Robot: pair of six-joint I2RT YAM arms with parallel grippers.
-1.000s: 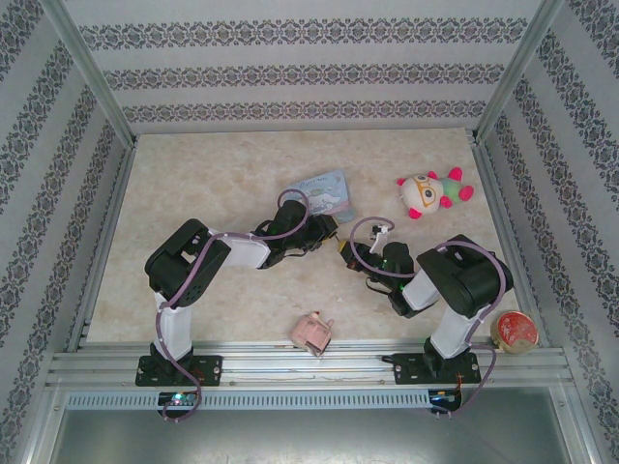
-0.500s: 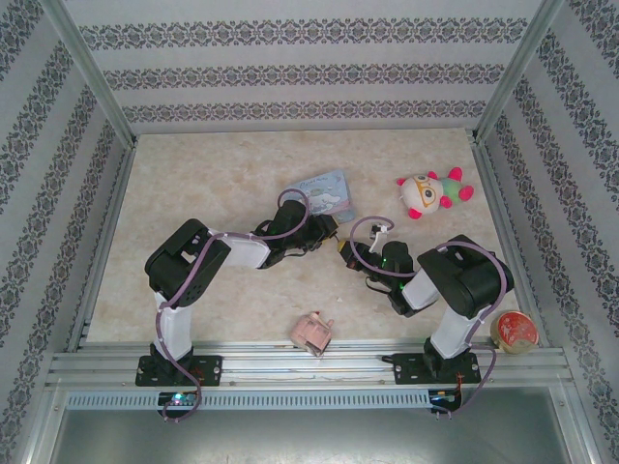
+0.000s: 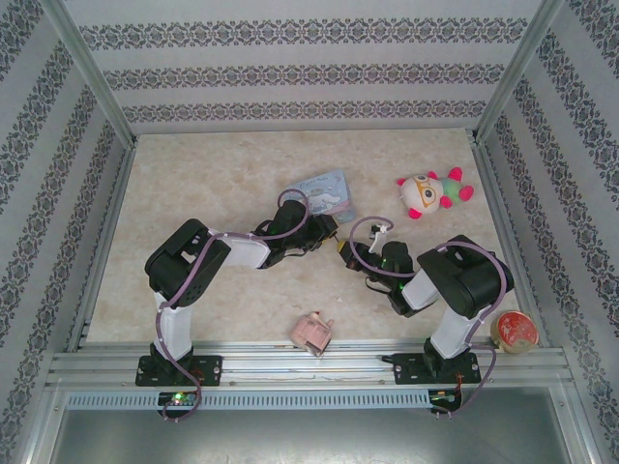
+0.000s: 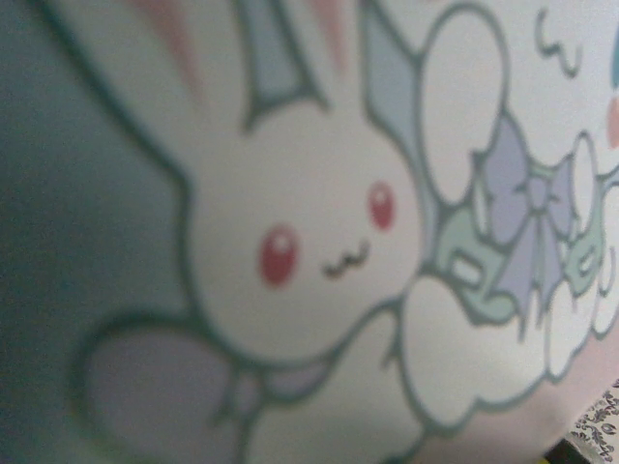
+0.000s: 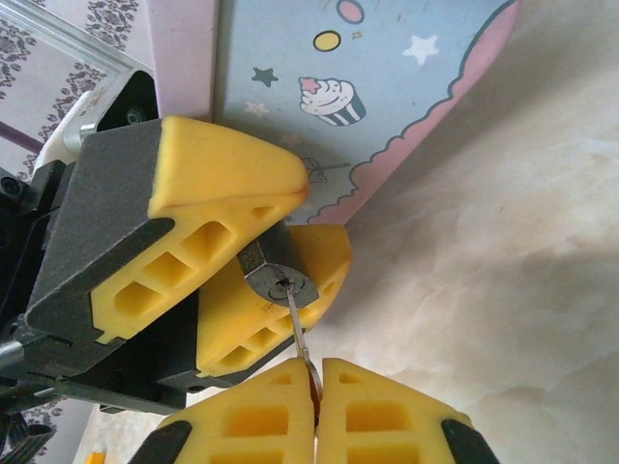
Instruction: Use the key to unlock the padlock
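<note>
The left gripper [image 5: 290,232] clamps the padlock [image 5: 271,275] between its jaws, keyway facing the key [image 5: 298,333] pinched in the right gripper [image 5: 314,377], so the blade lines up.

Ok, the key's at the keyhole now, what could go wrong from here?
The key is thin and the right gripper pinches only its end, so turning could make it slip or bend.
The padlock is clamped in the left gripper with just its keyhole face showing; torque may twist it loose.
The picture card lies close behind and could get nudged.
</note>
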